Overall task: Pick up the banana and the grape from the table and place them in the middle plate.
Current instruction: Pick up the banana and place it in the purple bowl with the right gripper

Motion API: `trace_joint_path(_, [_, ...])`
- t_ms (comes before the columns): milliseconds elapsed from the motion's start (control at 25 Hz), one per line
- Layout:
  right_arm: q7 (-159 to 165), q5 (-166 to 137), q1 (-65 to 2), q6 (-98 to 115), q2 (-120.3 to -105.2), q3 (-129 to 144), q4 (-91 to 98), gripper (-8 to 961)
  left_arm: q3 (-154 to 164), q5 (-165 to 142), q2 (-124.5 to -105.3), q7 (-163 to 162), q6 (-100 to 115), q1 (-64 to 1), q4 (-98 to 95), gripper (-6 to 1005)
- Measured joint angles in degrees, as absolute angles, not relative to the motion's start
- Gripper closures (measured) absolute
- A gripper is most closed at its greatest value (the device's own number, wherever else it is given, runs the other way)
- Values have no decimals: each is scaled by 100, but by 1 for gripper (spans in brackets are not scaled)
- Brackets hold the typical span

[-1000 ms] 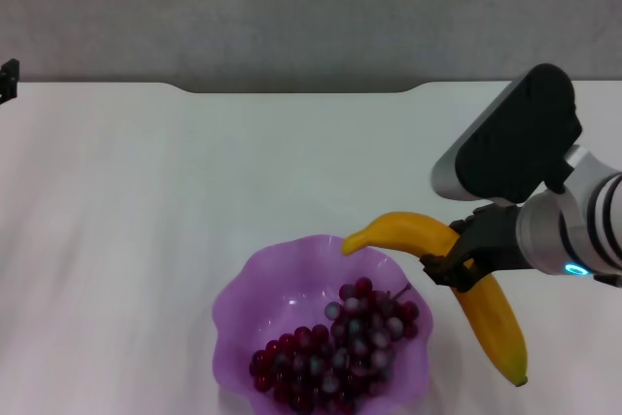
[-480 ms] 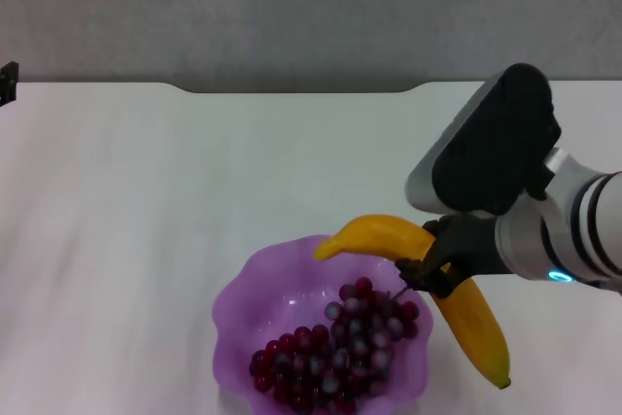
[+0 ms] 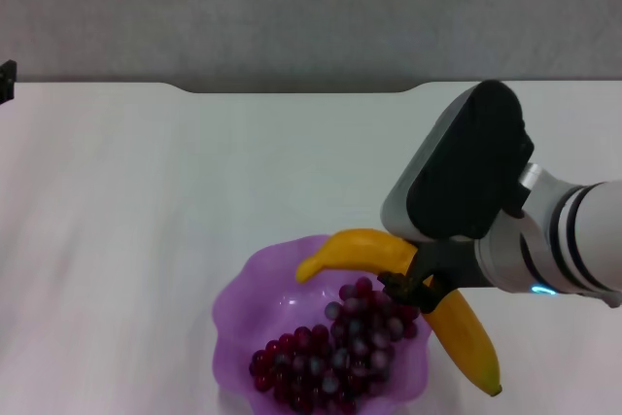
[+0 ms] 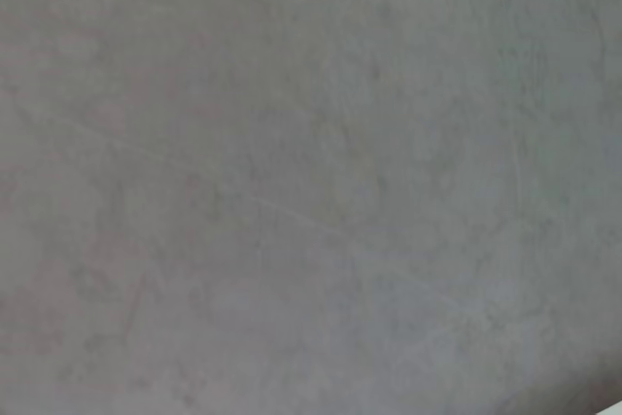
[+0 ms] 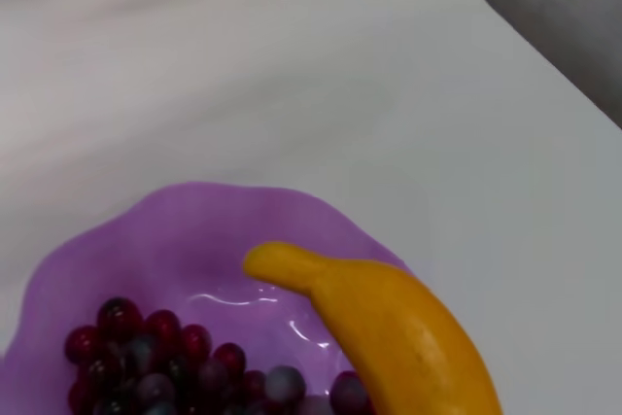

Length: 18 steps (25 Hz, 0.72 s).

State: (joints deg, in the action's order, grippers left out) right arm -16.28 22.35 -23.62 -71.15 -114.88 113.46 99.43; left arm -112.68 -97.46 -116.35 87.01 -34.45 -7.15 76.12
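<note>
My right gripper (image 3: 416, 287) is shut on the banana (image 3: 364, 249) at its middle and holds it over the far right rim of the purple plate (image 3: 245, 291). One end of the banana reaches over the plate and the dark-tipped end hangs outside it to the right. The bunch of grapes (image 3: 335, 349) lies in the plate, below the banana. The right wrist view shows the banana (image 5: 389, 328) above the plate (image 5: 185, 230) and the grapes (image 5: 146, 352). The plate stands on the white table (image 3: 146, 191). My left gripper is out of view.
The table's far edge has a shallow notch (image 3: 301, 90) before a grey wall. A small dark object (image 3: 8, 81) sits at the far left edge. The left wrist view shows only a grey surface.
My right gripper has carried the banana to the left, from beside the plate's right rim to over the plate. The grapes and plate have not moved.
</note>
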Motion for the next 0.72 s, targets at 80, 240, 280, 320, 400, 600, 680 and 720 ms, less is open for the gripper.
trace_joint_path(80, [-1634, 2234, -2403, -7079, -11487, 11364, 9861, 442, -11268, -9731, -11636, 8701, -3445, -702, 7621, 143])
trace_joint_path(240, [-1637, 2234, -2541, -6946, -11489, 11376, 9535, 442, -11268, -9721, -11637, 8693, -3445, -702, 7636, 143])
trace_joint_path(280, [-1637, 2233, -2585, -6881, -11491, 11386, 9431, 442, -11268, -9720, -11637, 8689, -3445, -702, 7637, 142])
trace_joint_path(320, [-1637, 2232, -2632, -6818, -11491, 11397, 9322, 442, -11268, -9720, -11637, 8687, -3445, -702, 7637, 142])
trace_joint_path(400, [-1637, 2230, -2722, -6689, -11492, 11403, 9125, 442, -11268, -9730, -11637, 8664, -3445, -703, 7638, 142])
trace_joint_path(600, [-1602, 2136, -2815, -6335, -11496, 11406, 8903, 442, -11266, -9751, -11637, 8615, -3445, -706, 7638, 142])
trace_joint_path(680, [-1577, 2006, -2818, -6208, -11503, 11436, 8898, 442, -11261, -9752, -11637, 8614, -3445, -707, 7638, 142])
trace_joint_path(720, [-1569, 1934, -2818, -6153, -11507, 11460, 8898, 442, -11260, -9753, -11637, 8614, -3445, -706, 7638, 142])
